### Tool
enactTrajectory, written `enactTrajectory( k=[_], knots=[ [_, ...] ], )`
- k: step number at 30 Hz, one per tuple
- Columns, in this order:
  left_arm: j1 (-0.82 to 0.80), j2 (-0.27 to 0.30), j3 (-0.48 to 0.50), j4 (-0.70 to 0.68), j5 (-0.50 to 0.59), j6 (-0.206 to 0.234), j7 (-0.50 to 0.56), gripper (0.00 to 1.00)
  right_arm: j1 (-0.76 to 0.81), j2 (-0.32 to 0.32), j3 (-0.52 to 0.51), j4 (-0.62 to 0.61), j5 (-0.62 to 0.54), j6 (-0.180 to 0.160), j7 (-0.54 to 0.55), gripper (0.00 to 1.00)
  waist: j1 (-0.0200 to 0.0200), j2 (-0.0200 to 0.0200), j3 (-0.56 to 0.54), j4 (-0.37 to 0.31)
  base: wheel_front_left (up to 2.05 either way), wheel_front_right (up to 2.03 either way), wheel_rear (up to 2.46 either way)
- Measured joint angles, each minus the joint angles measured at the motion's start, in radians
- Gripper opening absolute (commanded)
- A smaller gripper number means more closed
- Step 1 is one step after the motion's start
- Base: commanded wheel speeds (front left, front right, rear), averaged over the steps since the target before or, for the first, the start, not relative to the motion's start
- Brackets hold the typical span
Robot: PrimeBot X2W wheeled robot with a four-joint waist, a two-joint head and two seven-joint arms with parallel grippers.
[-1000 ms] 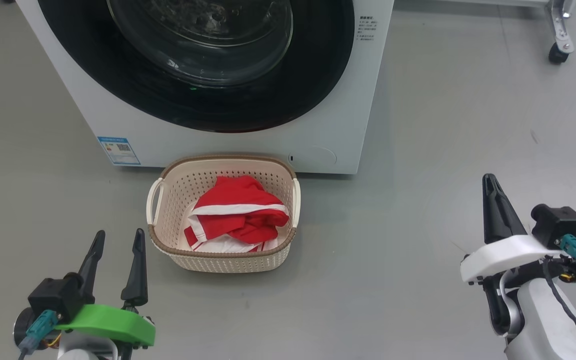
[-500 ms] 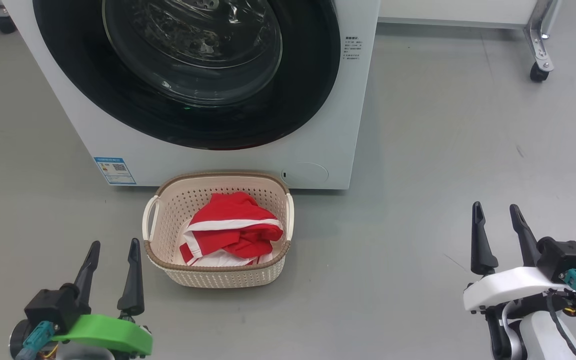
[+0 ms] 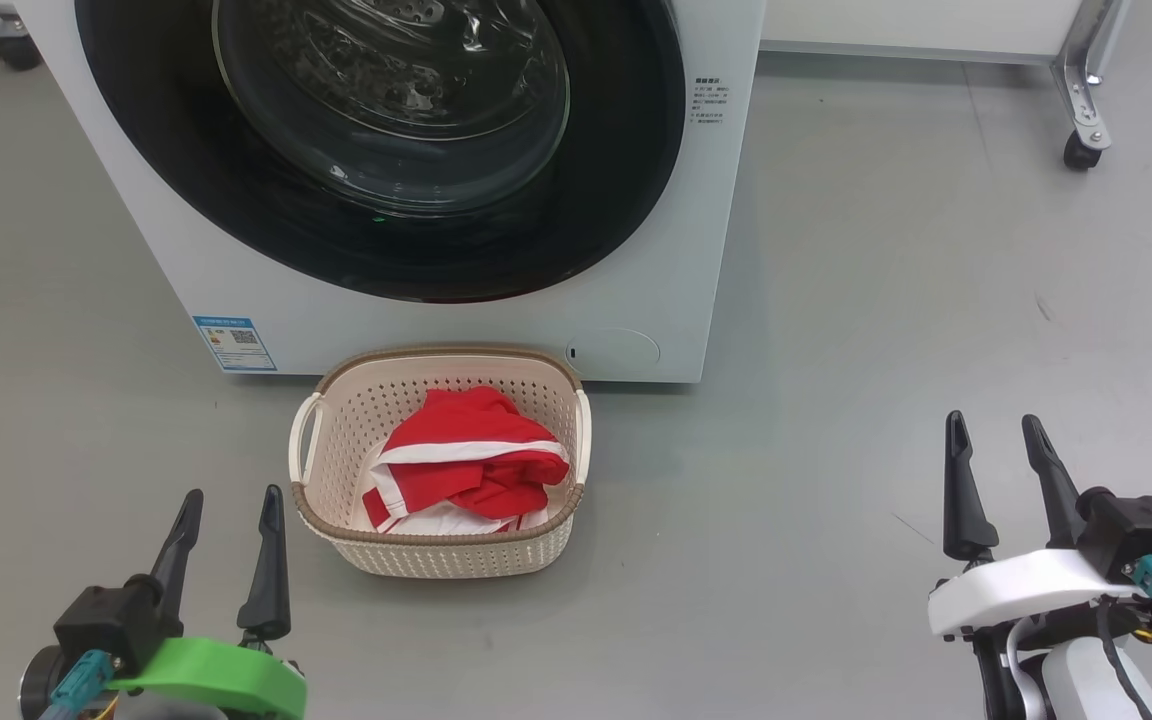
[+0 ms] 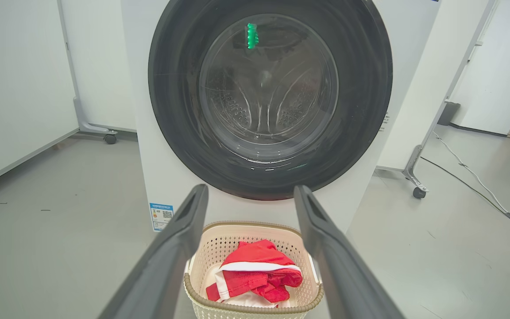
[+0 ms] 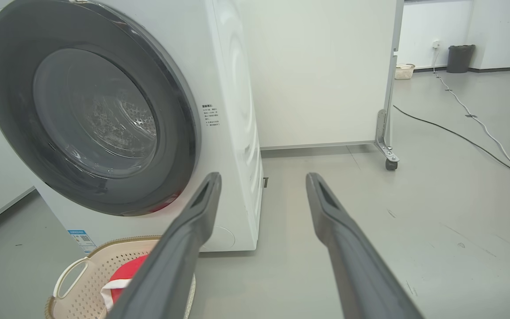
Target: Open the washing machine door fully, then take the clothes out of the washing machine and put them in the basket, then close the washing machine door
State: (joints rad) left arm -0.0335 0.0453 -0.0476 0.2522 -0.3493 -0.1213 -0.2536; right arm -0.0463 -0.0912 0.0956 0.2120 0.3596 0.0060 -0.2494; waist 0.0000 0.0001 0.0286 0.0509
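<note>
The door [image 3: 386, 150] sits flat against the front of the machine [image 3: 436, 335], its black rim flush with the white panel as far as the head and left wrist views show. Whether the latch has caught cannot be told. Through the glass the drum looks bare of cloth. A thin red tint along the door's lower edge reads as a reflection, though that is not certain.

The basket [image 3: 441, 555] stands on the floor [image 3: 836, 350] just in front of the machine, below the door, its far rim close to the base panel. The clothes [image 3: 471, 465] lie heaped inside it, red with white stripes.

The left gripper [image 3: 233, 494] hovers in front of the machine, nearer the robot than the basket and to its left, fingers parted and holding nothing. The right gripper [image 3: 993, 420] hangs off the machine's right corner, well apart from it, likewise spread and empty.

By this layout all three steps look done, and the task seems at its end. If anything is left, it is a check on the latch: a light push with a fingertip on the door's rim, away from the glass, should settle it.
</note>
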Motion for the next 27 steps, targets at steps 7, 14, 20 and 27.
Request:
enactTrajectory(
  k=[7,14,20,27],
  knots=[
    [0.006,0.0,0.005,-0.001,0.0,0.0,0.0,1.0,0.02,0.007,-0.003,-0.015,0.0,0.0,0.0,1.0,0.0,0.0,-0.004,-0.001,0.0,0.0,0.0],
    [0.008,-0.001,0.006,-0.001,0.006,0.0,0.0,1.0,0.04,0.012,-0.005,-0.022,0.0,0.0,0.0,1.0,0.0,0.0,-0.006,-0.001,0.0,0.0,0.0],
    [0.009,-0.001,0.005,0.001,0.006,0.0,0.0,1.0,0.041,0.014,-0.007,-0.033,-0.002,0.0,0.0,1.0,0.0,0.0,-0.006,-0.001,0.0,0.0,0.0],
    [0.012,-0.001,-0.023,0.007,-0.009,0.0,0.0,1.0,0.055,0.018,-0.008,-0.04,-0.003,0.001,0.0,1.0,0.0,0.0,-0.009,0.0,0.0,0.0,0.0]
  ],
)
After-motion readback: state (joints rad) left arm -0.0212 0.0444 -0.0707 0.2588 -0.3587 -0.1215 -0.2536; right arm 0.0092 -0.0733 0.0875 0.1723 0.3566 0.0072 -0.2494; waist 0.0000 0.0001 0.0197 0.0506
